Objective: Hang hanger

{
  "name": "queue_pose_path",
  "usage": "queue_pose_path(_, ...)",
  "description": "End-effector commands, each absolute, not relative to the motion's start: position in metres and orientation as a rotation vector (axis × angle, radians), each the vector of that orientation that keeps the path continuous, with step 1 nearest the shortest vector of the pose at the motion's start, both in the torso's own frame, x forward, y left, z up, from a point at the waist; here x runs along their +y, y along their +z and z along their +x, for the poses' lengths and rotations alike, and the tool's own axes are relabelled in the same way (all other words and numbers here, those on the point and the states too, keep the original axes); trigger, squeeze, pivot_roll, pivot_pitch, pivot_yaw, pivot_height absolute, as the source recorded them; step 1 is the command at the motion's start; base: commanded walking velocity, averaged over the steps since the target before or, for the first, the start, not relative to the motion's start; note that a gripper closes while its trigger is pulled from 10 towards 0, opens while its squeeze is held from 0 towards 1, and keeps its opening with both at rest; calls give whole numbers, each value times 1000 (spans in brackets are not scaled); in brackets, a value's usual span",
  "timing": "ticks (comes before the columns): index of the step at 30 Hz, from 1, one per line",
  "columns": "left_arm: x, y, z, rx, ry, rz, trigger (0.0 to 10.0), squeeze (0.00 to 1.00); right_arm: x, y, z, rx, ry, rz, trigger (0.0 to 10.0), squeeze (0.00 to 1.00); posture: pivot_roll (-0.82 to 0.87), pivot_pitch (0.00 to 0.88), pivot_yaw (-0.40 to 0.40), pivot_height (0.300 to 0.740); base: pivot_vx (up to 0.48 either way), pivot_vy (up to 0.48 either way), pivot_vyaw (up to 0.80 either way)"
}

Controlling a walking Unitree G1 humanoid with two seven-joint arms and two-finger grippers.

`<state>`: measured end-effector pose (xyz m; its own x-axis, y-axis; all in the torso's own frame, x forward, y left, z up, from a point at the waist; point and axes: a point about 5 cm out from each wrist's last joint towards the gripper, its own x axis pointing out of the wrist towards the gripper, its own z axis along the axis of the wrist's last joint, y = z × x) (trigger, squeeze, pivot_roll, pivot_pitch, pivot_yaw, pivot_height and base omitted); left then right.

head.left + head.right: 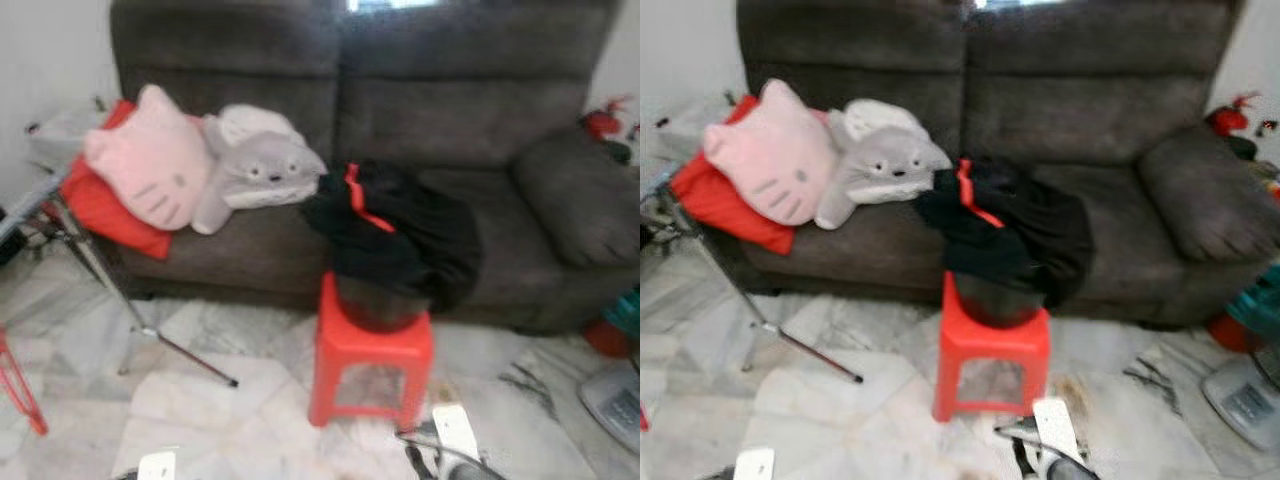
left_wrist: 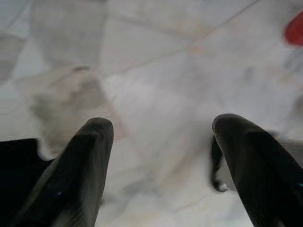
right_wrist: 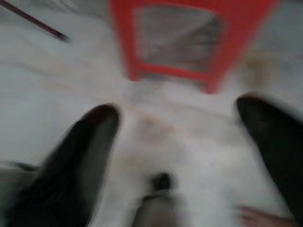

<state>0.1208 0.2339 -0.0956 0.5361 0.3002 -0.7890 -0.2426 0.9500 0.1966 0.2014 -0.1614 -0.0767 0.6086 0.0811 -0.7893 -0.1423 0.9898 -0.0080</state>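
The red hanger (image 1: 362, 200) is lying tilted in the black clothes (image 1: 400, 235) right above the stool (image 1: 372, 362), and the right gripper (image 3: 177, 142), hanging spread and empty just before it, is looking nearer than the left gripper (image 2: 163, 156), also spread.

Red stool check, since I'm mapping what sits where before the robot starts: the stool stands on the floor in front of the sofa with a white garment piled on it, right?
Not quite. The garment piled on the red stool is black with a red strip, not white, as the left eye view shows. The stool does stand on the floor in front of the sofa.
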Motion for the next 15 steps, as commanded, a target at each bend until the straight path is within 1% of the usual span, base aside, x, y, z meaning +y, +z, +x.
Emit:
queue_pose_path(1, 227, -92, 136, 909, 308, 46, 10000, 0, -177, -81, 192, 945, 89, -86, 10000, 0, -19, 0, 46, 740, 277, 0, -625)
queue_pose_path(10, 227, -92, 136, 908, 307, 47, 10000, 0, -177, -80, 192, 938, 88, -87, 10000, 0, -19, 0, 46, 740, 278, 0, 0)
queue_pose_path(14, 227, -92, 136, 909, 306, 54, 10000, 0, -177, -80, 193, 938, 90, -92, 10000, 0, -19, 0, 46, 740, 0, 0, 0)
queue_pose_path(15, 226, -93, 134, 917, 298, 59, 10000, 0, -179, -80, 192, 906, -6, -12, 10000, 0, -26, 0, 47, 740, 0, 0, 0)
